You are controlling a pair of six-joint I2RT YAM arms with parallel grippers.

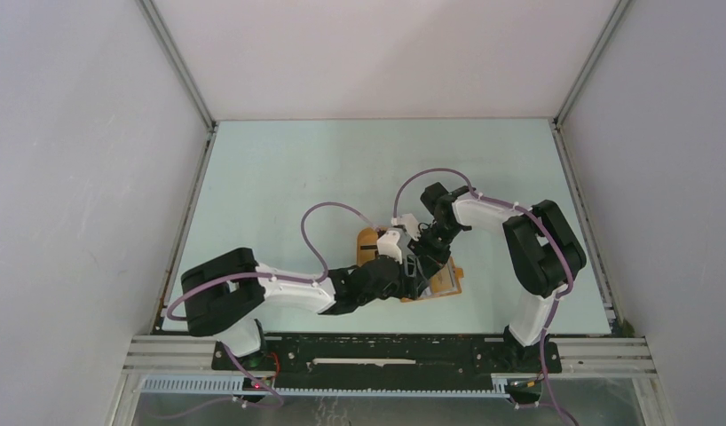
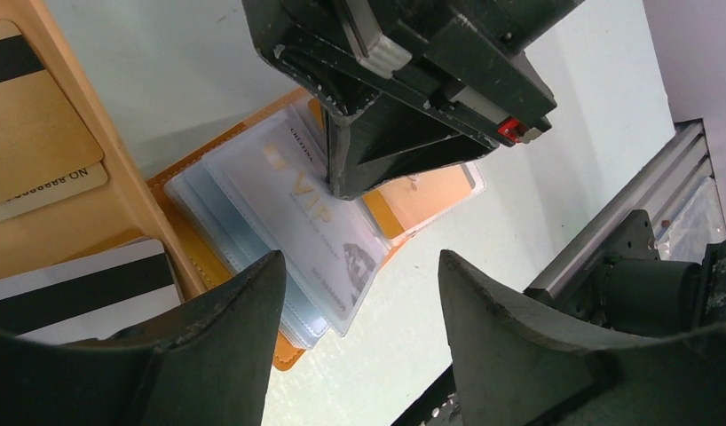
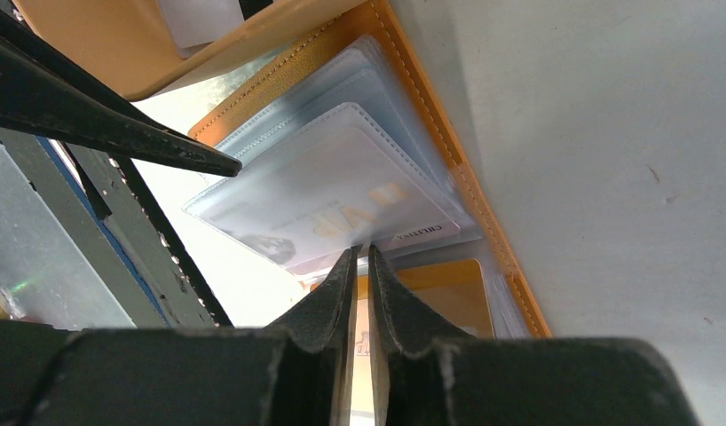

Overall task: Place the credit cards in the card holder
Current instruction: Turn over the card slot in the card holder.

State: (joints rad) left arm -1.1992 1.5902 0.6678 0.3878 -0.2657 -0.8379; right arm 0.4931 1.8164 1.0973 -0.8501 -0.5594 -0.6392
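Nipping edge of top sleeve (image 3: 324, 151) w/ right claw (image 3: 364, 253), jaws all but together. Prob. to hold that leaf steady and stop the fan of clear pockets flopping shut. Can't say for sure whether lifting it or just pinning it.

Hovering w/ left claw (image 2: 359, 266) wide apart & empty, between tray (image 2: 138, 204) and card holder (image 2: 288, 355). Judging by task, free to fetch next of the credit cards (image 2: 84, 293), w/ black-striped ones lying in tray.

Card holder: open flat on bench (image 2: 164, 80), right against tray's rim, under both claws. Orange-tan cover w/ stitched border, stack of frosted see-through sleeves fanned out. Pale VIP card (image 2: 315, 222) already inside top sleeve, orange card (image 3: 439, 293) in pocket beneath. Other sleeves: can't tell if filled.
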